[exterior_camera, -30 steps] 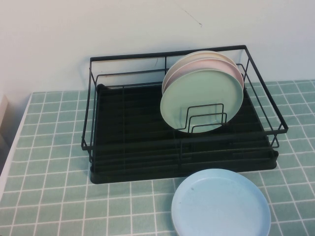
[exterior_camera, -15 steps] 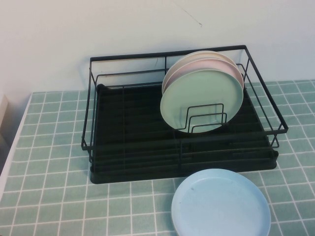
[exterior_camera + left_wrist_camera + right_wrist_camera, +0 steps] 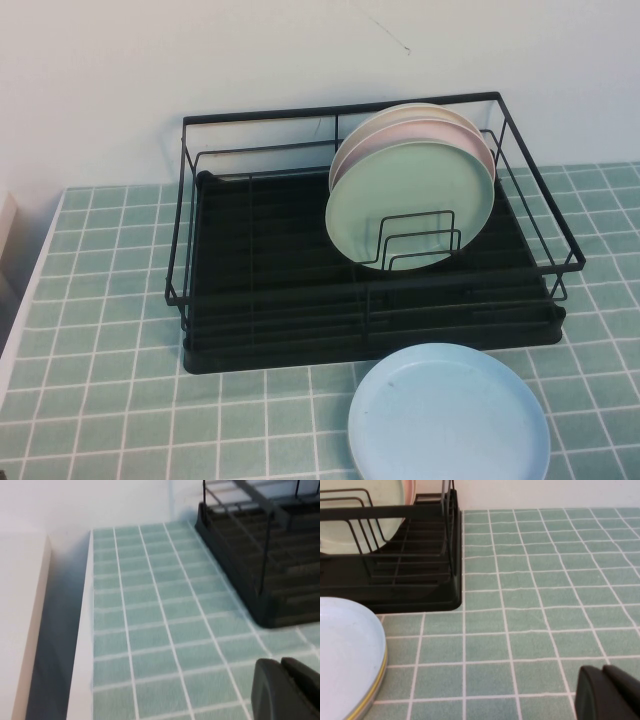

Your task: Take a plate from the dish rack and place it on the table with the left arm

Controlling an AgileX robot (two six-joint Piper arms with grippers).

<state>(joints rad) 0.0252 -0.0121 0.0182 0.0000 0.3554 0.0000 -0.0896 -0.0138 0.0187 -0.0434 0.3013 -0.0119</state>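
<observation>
The pale mint-green plate [image 3: 410, 205] stands upright in the black wire dish rack [image 3: 270, 270], held by the wire dividers, at the front of a stack with a pink plate [image 3: 400, 128] behind it. The teal tiled table [image 3: 100, 330] surrounds the rack. Neither arm shows in the high view. In the left wrist view my left gripper [image 3: 281, 666] is shut and empty, low over the tiles beside the rack's corner [image 3: 265, 600]. In the right wrist view my right gripper [image 3: 603, 672] is shut and empty over the tiles [image 3: 535, 605], off the rack's other end [image 3: 395, 565].
A light blue plate [image 3: 448, 415] lies flat on a yellow plate on the table in front of the rack's right half; it also shows in the right wrist view [image 3: 345, 655]. The table's white left edge [image 3: 82, 645] drops off beside my left gripper. A wall stands behind the rack.
</observation>
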